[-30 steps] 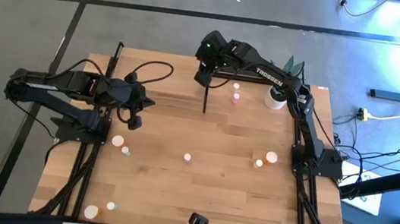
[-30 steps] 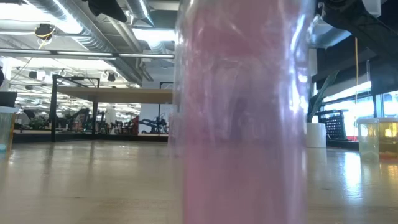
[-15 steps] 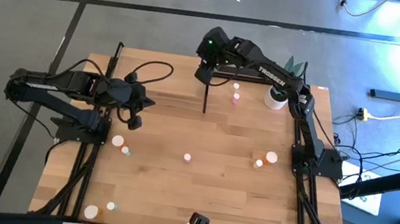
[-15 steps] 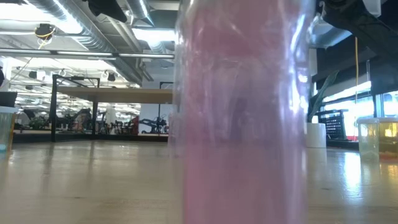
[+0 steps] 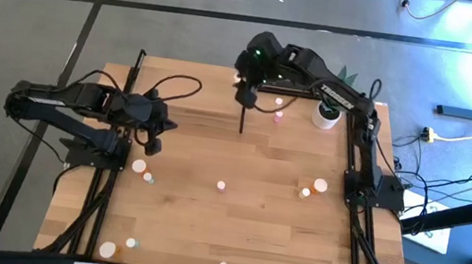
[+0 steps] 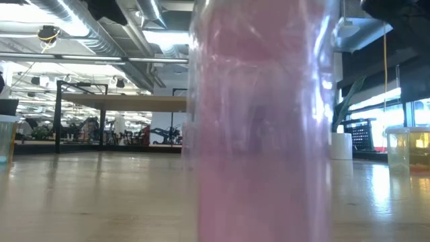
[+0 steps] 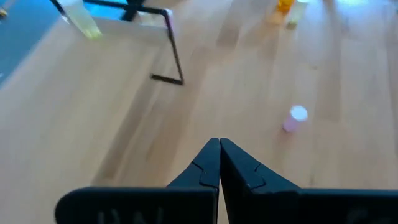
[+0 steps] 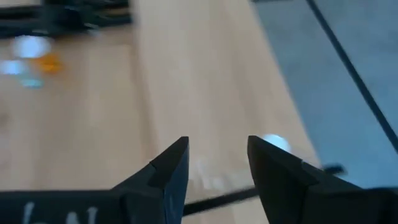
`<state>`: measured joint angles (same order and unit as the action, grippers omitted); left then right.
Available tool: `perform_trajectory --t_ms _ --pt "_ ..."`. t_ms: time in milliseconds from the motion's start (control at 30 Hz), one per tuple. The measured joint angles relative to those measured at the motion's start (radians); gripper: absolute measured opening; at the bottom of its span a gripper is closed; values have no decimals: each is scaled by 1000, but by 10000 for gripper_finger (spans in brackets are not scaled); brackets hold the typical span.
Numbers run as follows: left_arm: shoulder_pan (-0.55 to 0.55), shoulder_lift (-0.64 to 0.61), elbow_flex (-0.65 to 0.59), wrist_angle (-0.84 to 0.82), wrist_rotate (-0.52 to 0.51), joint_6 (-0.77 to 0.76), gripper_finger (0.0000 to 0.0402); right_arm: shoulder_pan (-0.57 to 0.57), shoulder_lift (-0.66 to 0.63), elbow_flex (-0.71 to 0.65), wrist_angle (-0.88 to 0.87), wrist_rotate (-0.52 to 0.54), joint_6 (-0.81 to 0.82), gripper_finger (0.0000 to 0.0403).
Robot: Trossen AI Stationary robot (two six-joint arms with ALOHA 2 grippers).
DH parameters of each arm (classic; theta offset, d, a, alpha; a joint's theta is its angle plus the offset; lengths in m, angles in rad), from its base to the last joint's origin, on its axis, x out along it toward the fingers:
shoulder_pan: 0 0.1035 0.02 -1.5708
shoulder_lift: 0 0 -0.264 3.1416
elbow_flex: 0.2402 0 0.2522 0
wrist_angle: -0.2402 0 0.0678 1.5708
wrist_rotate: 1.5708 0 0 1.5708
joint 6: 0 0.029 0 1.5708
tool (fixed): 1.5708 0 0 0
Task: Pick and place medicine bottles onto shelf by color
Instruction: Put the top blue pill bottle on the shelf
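A bottle with a white cap (image 8: pixel 272 142) sits just beyond my right jaws (image 8: pixel 217 158), a little to one side of the gap, at the shelf (image 5: pixel 264 89) end of the desk (image 5: pixel 205 236); probably upright, though it blurs. Those jaws stand apart and empty, arm stretched over the shelf. My left jaws (image 7: pixel 219 160) are pressed together, held over the left part of the desk.

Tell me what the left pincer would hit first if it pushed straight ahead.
Probably bare tabletop. The left pincer, shut, points between the shelf's black post and a pink bottle lying off to one side; depth is unclear.
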<state>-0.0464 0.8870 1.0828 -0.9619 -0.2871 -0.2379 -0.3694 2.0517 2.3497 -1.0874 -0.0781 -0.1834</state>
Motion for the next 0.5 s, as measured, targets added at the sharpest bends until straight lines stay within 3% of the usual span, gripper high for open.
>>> perform_trajectory --t_ms 200,333,500 --pt "-45 -6 0 -67 94 -23 0 119 -61 0 -81 -81 -109 165" --pt "-88 -2 0 -127 159 -32 0 202 -74 0 -158 -83 -164 165" --pt "-145 4 0 -239 214 -150 0 287 -74 0 -201 -83 -167 165"
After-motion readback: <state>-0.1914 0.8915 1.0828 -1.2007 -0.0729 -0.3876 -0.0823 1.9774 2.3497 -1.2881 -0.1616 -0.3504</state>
